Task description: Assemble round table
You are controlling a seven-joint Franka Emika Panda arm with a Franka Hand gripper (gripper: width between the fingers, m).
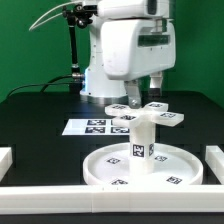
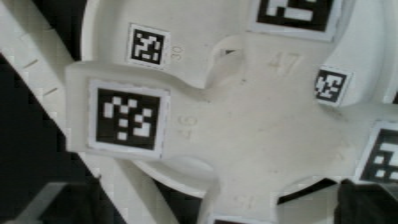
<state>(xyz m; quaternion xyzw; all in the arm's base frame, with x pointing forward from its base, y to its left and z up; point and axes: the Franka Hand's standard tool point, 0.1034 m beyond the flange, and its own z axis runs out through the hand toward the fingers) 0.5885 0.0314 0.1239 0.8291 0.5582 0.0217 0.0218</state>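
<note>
On the black worktop (image 1: 40, 110), near its front rail, the round disc (image 1: 105, 165) lies flat with the short leg (image 1: 139, 145) upright at its middle and the cross-shaped base (image 1: 145, 113) on top, while the pincer (image 1: 144, 88) hangs released just above it.

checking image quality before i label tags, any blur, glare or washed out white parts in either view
Exterior view: evenly lit, slightly soft; the round disc and leg blend white on white, yet the tags stay readable against the black table. Wrist view: very close, the cross-shaped base fills the frame, edges soft, tags a bit blurred, soft shading in its recesses, no strong glare.
</note>
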